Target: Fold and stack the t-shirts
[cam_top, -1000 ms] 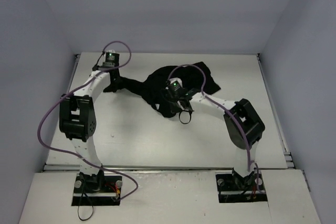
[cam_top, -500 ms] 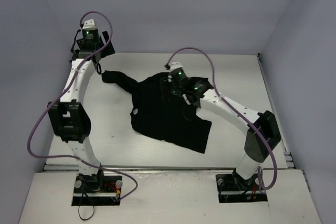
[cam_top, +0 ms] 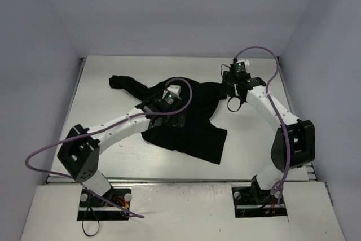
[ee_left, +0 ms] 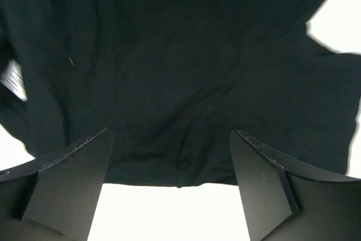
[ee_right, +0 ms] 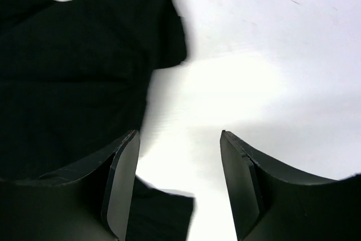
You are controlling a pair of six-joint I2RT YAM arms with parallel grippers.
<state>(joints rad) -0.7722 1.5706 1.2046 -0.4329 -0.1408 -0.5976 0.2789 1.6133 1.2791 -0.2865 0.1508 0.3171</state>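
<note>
A plain black t-shirt [cam_top: 192, 125] lies spread and wrinkled on the white table [cam_top: 107, 128], one sleeve [cam_top: 119, 80] trailing to the far left. My left gripper [cam_top: 176, 118] hovers over the shirt's middle. In the left wrist view this gripper [ee_left: 169, 132] is open, with only dark cloth [ee_left: 180, 66] and a strip of table between its fingers. My right gripper [cam_top: 233, 101] is at the shirt's right sleeve. The right wrist view shows it [ee_right: 179, 132] open over bare table, the black cloth [ee_right: 73, 71] beside its left finger.
Pale walls close in the table on the left, back and right. Purple cables loop above both arms. A raised metal rail [cam_top: 169, 180] runs along the near table edge in front of the arm bases.
Both grippers have opened and let go of the shirt, which now lies spread out. The left arm swung from the far-left corner to the shirt's middle; the right arm moved right.
</note>
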